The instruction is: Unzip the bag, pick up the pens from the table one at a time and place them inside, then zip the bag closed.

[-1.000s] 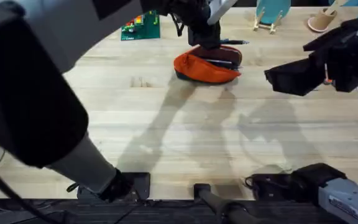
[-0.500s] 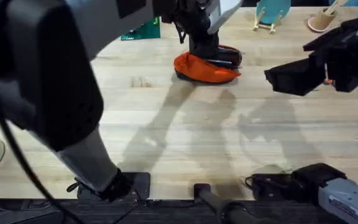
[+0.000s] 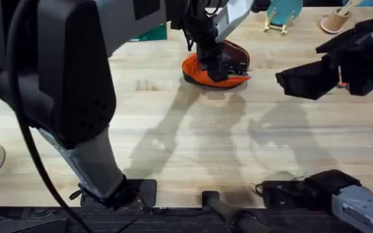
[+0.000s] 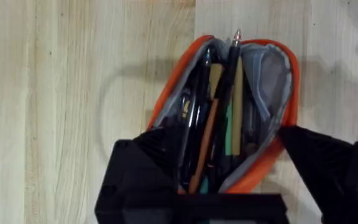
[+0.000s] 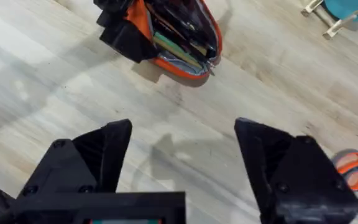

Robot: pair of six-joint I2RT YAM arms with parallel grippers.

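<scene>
My left claw (image 3: 214,61) reaches far across the surface (image 3: 193,136) and sits right over the bag (image 3: 215,76), its fingers spread wide with one to either side of the pouch's open mouth, as my left wrist camera shows. The bag (image 4: 229,118) lies unzipped on the wood, orange rim gaping, grey lining visible, and pens (image 4: 225,106) lie lengthwise inside it, one dark tip poking just past the rim at the far end. My right claw (image 5: 182,162) hangs above bare planks off to the right of the bag, fingers parted and gripping nothing. From that wrist, the bag (image 5: 179,37) shows its packed interior, and orange-handled scissors (image 5: 353,168) lie near the frame's edge.
</scene>
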